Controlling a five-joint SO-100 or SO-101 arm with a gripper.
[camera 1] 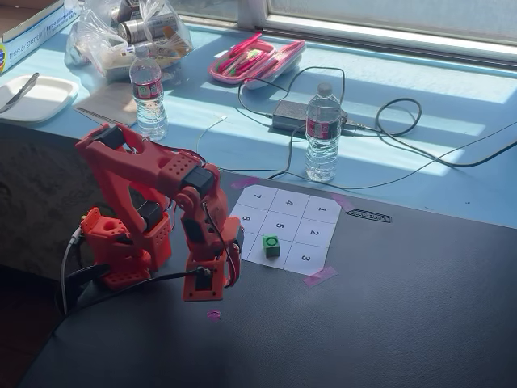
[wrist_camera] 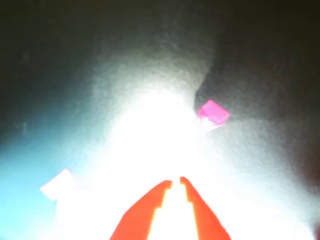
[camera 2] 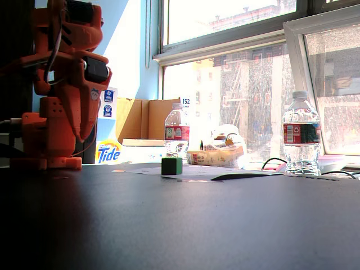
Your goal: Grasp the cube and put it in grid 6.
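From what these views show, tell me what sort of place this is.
Probably a home or hobby workbench beside a window, not a factory. A Tide box and cardboard sit by the glass, water bottles and a pink pencil case clutter the blue tabletop.

cube [camera 2: 171,165] on paper sheet [camera 2: 225,172] | orange arm [camera 2: 64,84] left | two bottles [camera 2: 176,134] behind
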